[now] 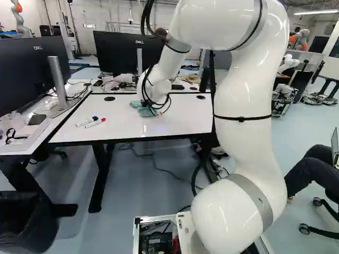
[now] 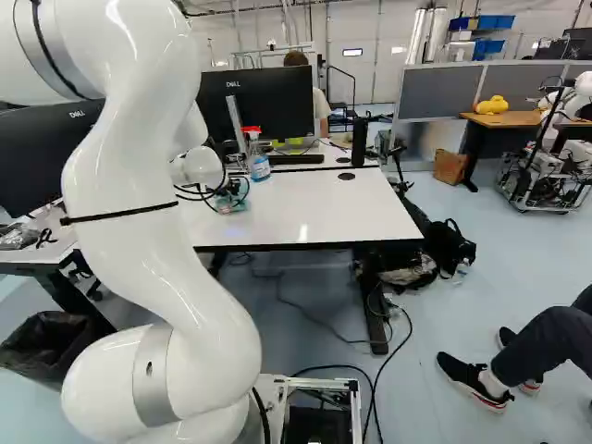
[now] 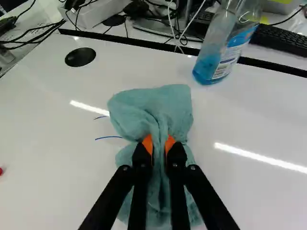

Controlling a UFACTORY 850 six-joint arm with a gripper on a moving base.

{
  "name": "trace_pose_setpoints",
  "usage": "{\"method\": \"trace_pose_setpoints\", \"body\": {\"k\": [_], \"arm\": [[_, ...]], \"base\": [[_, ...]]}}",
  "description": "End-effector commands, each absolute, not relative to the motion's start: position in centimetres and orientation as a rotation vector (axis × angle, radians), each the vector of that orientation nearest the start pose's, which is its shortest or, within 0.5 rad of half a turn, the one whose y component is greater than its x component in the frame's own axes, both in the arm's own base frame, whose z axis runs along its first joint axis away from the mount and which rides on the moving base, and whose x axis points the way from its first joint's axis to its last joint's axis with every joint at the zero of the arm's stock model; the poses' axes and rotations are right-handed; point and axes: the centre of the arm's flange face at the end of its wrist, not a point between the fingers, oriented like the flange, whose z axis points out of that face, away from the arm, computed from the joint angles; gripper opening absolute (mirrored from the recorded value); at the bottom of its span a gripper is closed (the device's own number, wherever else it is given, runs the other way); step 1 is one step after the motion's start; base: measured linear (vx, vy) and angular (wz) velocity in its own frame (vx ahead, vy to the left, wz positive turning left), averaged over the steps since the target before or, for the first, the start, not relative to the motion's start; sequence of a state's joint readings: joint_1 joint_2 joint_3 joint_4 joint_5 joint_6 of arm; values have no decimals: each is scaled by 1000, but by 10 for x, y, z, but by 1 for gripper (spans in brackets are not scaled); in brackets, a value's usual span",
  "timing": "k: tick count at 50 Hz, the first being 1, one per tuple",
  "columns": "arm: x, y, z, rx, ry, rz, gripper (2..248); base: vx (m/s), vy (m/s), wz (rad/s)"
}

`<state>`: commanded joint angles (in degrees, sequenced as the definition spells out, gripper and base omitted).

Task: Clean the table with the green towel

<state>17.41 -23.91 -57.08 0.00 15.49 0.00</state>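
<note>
Shows a white table (image 1: 183, 124); well inside its edges, a green towel (image 3: 156, 105) clamped in the gripper (image 3: 159, 143); near the far edge, a bottle (image 3: 218, 60); left, two markers (image 1: 94, 123), whole only in left base view; blue strokes (image 3: 108, 137), only in wrist view.

one towel (image 3: 168, 103), one spray bottle (image 3: 223, 55), seemingly two markers (image 1: 95, 123)

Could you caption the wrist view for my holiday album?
Black hand pinching a green towel beside blue pen marks on a white table.

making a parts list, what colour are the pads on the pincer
Orange pads, best seen in the wrist view.
</note>
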Motion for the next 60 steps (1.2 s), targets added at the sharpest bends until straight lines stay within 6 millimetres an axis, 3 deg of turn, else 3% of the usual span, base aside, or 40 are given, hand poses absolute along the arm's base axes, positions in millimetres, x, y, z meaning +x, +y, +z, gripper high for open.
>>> {"method": "trace_pose_setpoints", "body": {"k": [18,30,45,60], "arm": [[588,160,384,-2732,-364,-1262,48],[611,160,382,-2725,-350,-1284,48],[634,173,378,-2704,-363,-1309,48],[642,198,377,-2677,-404,-1315,48]], "base": [[0,0,0],[0,0,0],[0,0,0],[0,0,0]]}}
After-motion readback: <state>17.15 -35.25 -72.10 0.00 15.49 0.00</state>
